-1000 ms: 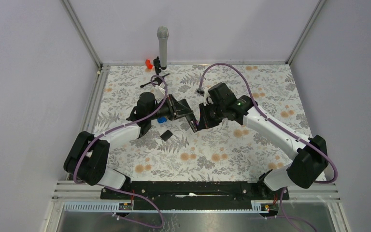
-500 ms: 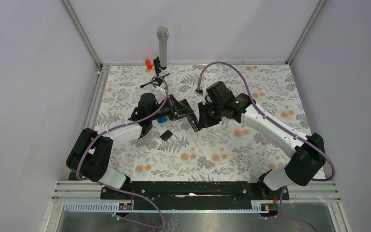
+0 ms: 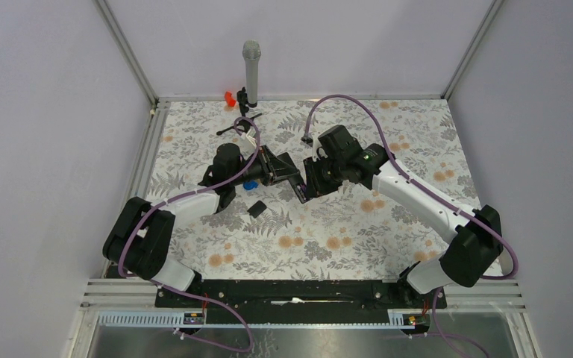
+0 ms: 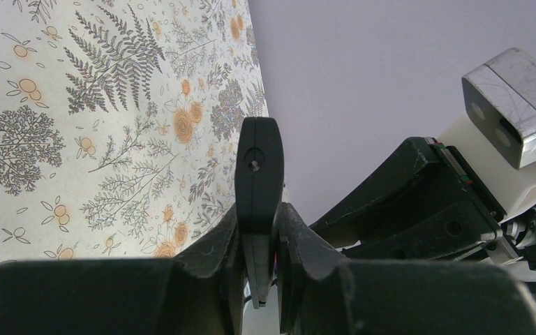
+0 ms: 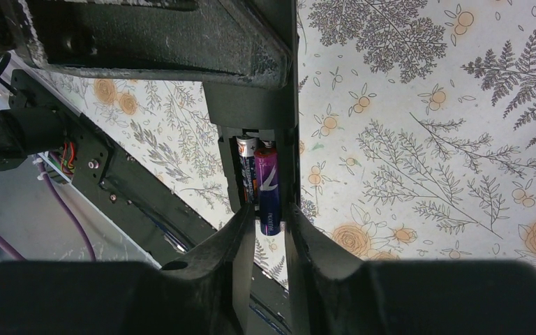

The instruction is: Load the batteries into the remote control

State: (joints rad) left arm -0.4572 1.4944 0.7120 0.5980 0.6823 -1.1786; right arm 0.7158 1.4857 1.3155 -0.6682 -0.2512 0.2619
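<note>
**A:** Where's the remote control [image 4: 257, 174]?

**B:** My left pincer [image 4: 258, 225] clamps it edge-on above the desk [image 3: 328, 231]: slim, smooth black plastic. Both arms reach inward. My right pincer [image 5: 270, 218] releases a glossy purple battery [image 5: 266, 183] at its open compartment.

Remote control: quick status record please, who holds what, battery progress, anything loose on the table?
held item: slim black plastic remote control, edge-on
left jaws: shut on the remote control
right jaws: opening around a purple cylindrical battery
purple battery: far end in the open compartment, seating unclear
neighbour slot: a second battery, pale with blue print, lying in
loose: small flat black square piece on the floral table cover
</note>
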